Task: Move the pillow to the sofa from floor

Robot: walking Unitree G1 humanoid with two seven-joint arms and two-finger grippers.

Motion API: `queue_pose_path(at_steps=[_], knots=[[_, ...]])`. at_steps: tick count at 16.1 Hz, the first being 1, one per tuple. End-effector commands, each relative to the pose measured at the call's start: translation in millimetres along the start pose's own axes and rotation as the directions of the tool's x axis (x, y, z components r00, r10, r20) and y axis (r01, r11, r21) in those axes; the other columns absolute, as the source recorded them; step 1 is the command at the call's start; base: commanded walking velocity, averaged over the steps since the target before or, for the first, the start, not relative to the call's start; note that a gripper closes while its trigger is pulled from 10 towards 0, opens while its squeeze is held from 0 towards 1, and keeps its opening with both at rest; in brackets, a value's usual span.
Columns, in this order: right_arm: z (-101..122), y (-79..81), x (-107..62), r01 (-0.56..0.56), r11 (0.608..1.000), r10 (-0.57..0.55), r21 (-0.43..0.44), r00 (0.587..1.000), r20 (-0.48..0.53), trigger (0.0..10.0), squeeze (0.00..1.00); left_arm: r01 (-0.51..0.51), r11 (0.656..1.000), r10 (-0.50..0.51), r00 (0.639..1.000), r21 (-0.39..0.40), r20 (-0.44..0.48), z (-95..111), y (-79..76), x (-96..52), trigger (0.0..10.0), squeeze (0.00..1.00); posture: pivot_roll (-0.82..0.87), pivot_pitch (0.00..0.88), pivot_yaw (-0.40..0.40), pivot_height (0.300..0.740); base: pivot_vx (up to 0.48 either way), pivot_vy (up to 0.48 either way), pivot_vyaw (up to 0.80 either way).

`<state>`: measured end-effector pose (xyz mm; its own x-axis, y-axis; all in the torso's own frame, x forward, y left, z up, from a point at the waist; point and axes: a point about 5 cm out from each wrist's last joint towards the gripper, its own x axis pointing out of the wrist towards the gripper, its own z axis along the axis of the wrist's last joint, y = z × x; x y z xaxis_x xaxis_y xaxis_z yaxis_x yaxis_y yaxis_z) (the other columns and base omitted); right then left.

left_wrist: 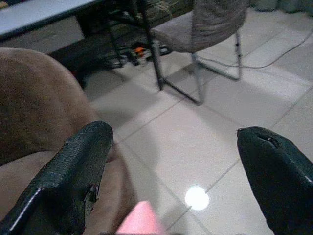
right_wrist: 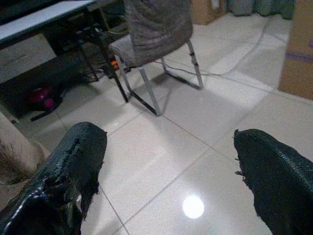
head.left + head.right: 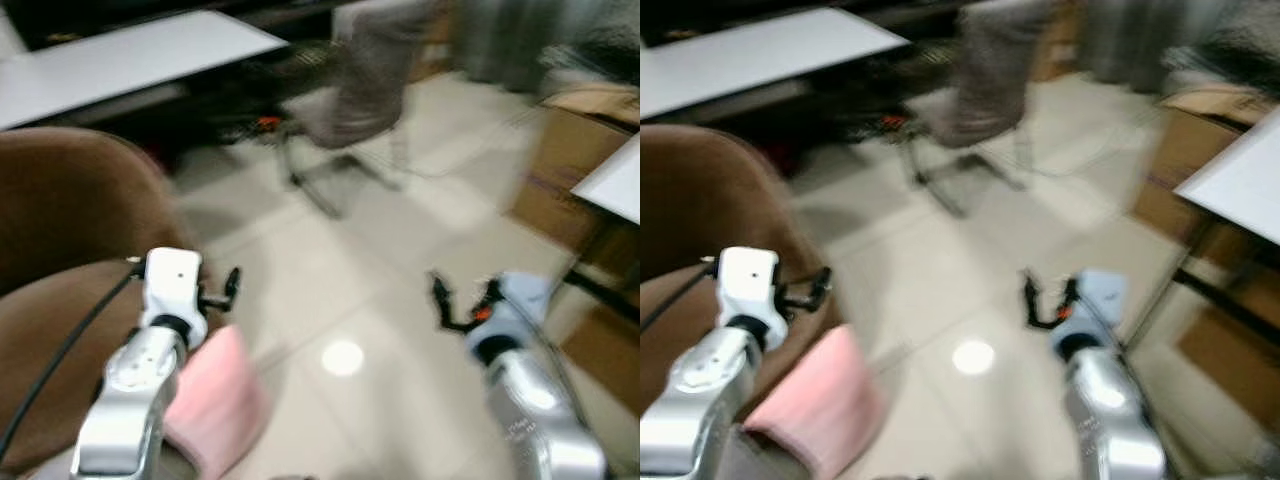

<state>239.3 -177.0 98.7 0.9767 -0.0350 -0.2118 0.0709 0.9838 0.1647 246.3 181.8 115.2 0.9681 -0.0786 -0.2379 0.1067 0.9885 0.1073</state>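
A pink pillow [image 3: 215,400] lies at the front edge of the brown sofa [image 3: 70,260], just under my left arm; its pink corner [image 1: 142,223] shows in the left wrist view. My left gripper [image 3: 218,290] hovers above the pillow, open and holding nothing, with wide-set fingers [image 1: 73,181]. My right gripper [image 3: 462,300] hangs over the pale tiled floor to the right, open and empty, its fingers [image 2: 68,176] far apart.
A grey chair [image 3: 350,90] on metal legs stands ahead beside a white-topped table [image 3: 130,55] with cables beneath. Cardboard boxes [image 3: 575,150] and another white tabletop [image 3: 620,180] stand at the right. A lamp glare [image 3: 342,357] marks the tiles between my arms.
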Motion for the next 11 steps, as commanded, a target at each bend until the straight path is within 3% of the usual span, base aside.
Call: queue_pose_path(at_steps=[1, 2, 4, 7, 8, 9, 11], knots=[[5, 12.2, 1.6, -0.051, 0.998, 0.052, -0.029, 0.998, 0.032, 10.0, 1.0, 0.008, 1.0, -0.008, 1.0, 0.004, 0.03, 4, 2.6, 0.5, 10.0, 0.0, 0.0, 0.0, 0.093, 0.74, 0.0, 0.0, 0.8], [6, 18.1, 0.7, -0.084, 0.995, 0.087, -0.058, 0.995, 0.041, 10.0, 1.0, 0.018, 1.0, -0.017, 0.999, -0.015, 0.045, 6, 2.2, -0.1, 10.0, 0.0, 0.0, 0.0, 0.091, 0.74, 0.0, 0.0, 0.8], [10, 24.3, 1.6, -0.101, 0.994, 0.103, -0.036, 0.993, 0.063, 10.0, 1.0, 0.027, 0.999, -0.025, 0.997, -0.027, 0.079, 8, 1.9, -1.3, 10.0, 0.0, 0.02, 0.0, 0.073, 0.74, 0.0, 0.0, 0.8], [15, 26.7, 6.6, -0.112, 0.991, 0.12, -0.073, 0.985, 0.125, 10.0, 1.0, -0.003, 0.998, 0.015, 0.98, -0.058, 0.198, 13, 11.0, -7.0, 10.0, 0.0, 0.04, 0.0, 0.039, 0.74, 0.0, 0.0, 0.71], [14, 25.3, 7.7, -0.111, 0.991, 0.12, -0.08, 0.985, 0.126, 10.0, 1.0, -0.024, 0.998, 0.034, 0.981, -0.057, 0.19, 8, 16.4, -8.1, 10.0, 0.0, 0.04, 0.0, 0.032, 0.74, 0.0, 0.0, 0.65], [9, 19.7, 11.2, -0.097, 0.988, 0.11, -0.117, 0.988, 0.104, 10.0, 1.0, -0.065, 0.998, 0.06, 0.986, 0.023, 0.157, -4, 27.1, -10.5, 10.0, 0.0, 0.05, 0.0, 0.017, 0.74, 0.0, 0.0, 0.65], [4, 13.4, 16.7, -0.052, 0.982, 0.064, -0.179, 0.996, 0.066, 10.0, 1.0, -0.068, 0.997, 0.063, 0.987, 0.032, 0.149, -8, 28.4, -10.9, 10.0, 0.0, 0.06, 0.0, 0.005, 0.74, 0.0, -0.165, 0.33]])
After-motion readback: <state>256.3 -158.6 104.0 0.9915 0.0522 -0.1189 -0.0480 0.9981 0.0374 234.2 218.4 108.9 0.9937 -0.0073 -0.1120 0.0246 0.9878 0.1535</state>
